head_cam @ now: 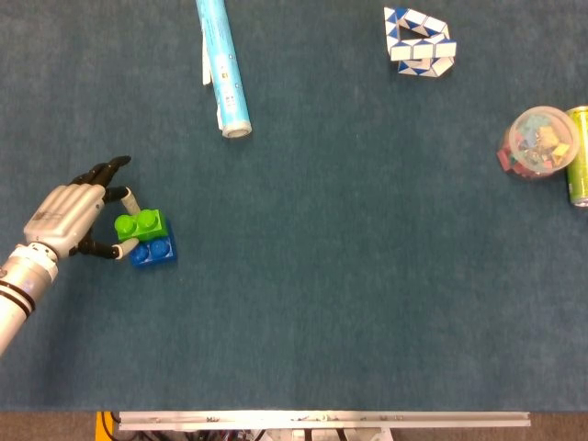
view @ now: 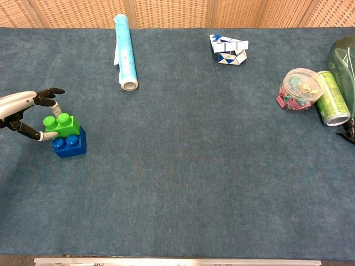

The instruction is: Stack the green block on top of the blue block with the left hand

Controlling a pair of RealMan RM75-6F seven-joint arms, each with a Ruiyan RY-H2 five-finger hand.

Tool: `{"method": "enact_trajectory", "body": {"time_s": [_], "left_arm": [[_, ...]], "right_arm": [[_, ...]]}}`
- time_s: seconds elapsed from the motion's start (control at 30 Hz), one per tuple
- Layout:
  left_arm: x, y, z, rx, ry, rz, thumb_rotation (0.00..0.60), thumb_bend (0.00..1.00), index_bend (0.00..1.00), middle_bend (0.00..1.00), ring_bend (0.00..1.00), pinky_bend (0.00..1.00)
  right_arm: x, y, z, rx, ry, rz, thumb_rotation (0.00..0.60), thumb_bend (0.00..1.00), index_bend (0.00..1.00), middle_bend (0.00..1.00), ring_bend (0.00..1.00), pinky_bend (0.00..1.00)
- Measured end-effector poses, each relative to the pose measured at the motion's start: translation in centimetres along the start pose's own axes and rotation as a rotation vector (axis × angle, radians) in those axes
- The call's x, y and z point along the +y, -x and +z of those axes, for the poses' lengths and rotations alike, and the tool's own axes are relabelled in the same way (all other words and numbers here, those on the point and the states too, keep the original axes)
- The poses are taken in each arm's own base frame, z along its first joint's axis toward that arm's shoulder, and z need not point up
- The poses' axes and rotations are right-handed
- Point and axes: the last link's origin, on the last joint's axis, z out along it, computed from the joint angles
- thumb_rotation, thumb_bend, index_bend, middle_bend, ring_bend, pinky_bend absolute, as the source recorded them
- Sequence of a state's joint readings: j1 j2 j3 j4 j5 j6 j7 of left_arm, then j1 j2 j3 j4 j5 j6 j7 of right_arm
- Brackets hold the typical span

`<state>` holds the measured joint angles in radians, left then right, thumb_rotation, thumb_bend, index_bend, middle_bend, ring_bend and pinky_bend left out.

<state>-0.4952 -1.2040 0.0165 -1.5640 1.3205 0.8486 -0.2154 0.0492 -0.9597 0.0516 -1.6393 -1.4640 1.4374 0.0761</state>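
The green block (head_cam: 140,223) sits on top of the blue block (head_cam: 156,252) at the left of the table, offset a little toward my left hand. In the chest view the green block (view: 62,125) overhangs the left edge of the blue block (view: 70,145). My left hand (head_cam: 66,213) is just left of the stack and pinches the green block between thumb and a finger, with the other fingers spread. The chest view shows the same left hand (view: 21,103) at the frame's left edge. My right hand is not visible.
A light blue roll (head_cam: 221,64) lies at the back left. A blue-and-white twist puzzle (head_cam: 419,42) sits at the back. At the right are a clear tub of clips (head_cam: 539,141) and a green can (view: 331,98). A greenish translucent object (view: 345,55) is at the chest view's right edge.
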Motion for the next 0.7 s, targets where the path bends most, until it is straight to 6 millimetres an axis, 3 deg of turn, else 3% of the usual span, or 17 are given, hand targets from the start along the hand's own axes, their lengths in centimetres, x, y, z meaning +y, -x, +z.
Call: {"method": "enact_trajectory", "body": {"time_s": [0.57,0.7], "left_arm": [[0.05,0.52,-0.06,-0.015,0.001,0.008,0.6,0.29,0.51,0.0,0.0,0.11],[0.07,0.51,-0.18,-0.014,0.0,0.003,0.6,0.29,0.45,0.0,0.0,0.11]], "right_arm": [[0.01,-0.12,-0.03,0.004,0.0,0.002,0.6,0.1,0.22,0.26,0.13,0.14],[0.02,-0.17,-0.04,0.006,-0.001,0.002,0.6,0.1,0.22,0.26,0.13,0.14]]}}
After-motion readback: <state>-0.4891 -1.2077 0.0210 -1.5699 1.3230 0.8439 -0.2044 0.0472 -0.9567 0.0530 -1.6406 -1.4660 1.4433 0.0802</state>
